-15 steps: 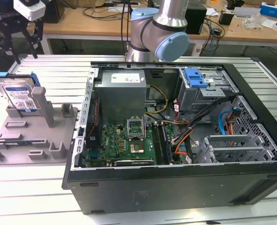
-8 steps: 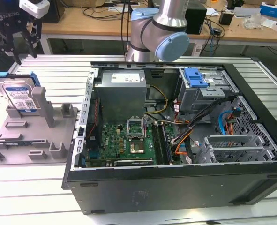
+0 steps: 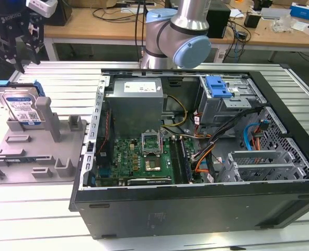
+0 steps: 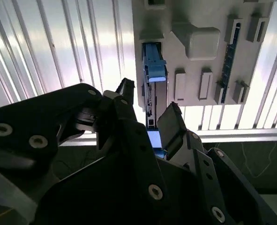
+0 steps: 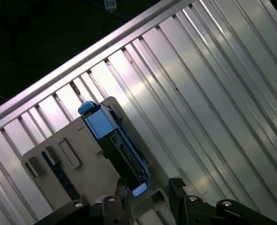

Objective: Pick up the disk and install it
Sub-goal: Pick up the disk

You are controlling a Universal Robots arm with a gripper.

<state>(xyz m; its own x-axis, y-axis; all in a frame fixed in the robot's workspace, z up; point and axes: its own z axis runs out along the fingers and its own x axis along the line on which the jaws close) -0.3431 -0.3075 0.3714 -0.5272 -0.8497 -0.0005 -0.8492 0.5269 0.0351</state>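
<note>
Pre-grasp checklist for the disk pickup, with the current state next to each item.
1. Disk stands on edge in the grey fixture: ok.
2. Gripper is ready to take it, with jaws standing apart: ok.
3. Jaws straddle the disk; in both wrist views its blue-framed edge lies between them: ok.
4. Gripper is down at grasp height; in the exterior view it hangs above the disk, apart from it: not ok.
5. Computer case lies open on its side: ok.
6. Room inside the case for the disk: cannot tell.
</note>
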